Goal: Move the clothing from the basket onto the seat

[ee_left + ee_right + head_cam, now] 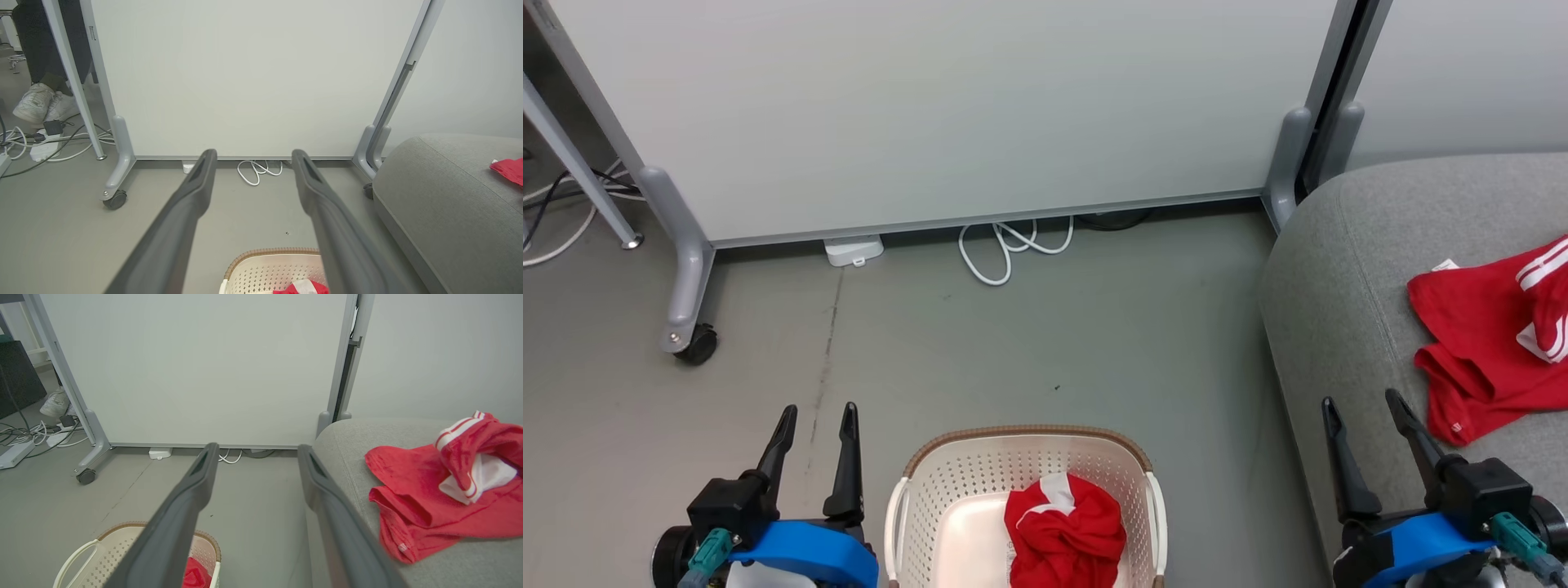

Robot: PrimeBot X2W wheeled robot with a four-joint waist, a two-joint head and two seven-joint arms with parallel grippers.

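The cream basket [947, 482] with a brown rim stands on the floor at the bottom centre. Inside it lies a crumpled red garment [1063, 527] with a white panel. A second red garment [1490, 335] with white stripes lies spread on the grey seat [1339, 278] at the right. My left gripper [818, 415] hangs open just left of the basket, holding nothing. My right gripper [1364, 404] is open over the seat's front edge, left of the garment there and apart from it. The right wrist view shows that garment [445, 494] beside my open fingers [184, 498].
A white partition [947, 114] on grey castor legs [686, 269] stands behind. A white cable loop [1005, 245] and a small white box [854, 250] lie at its foot. Cables and a person's white shoes [45, 107] lie at the far left. Grey floor [1045, 343] lies between basket and partition.
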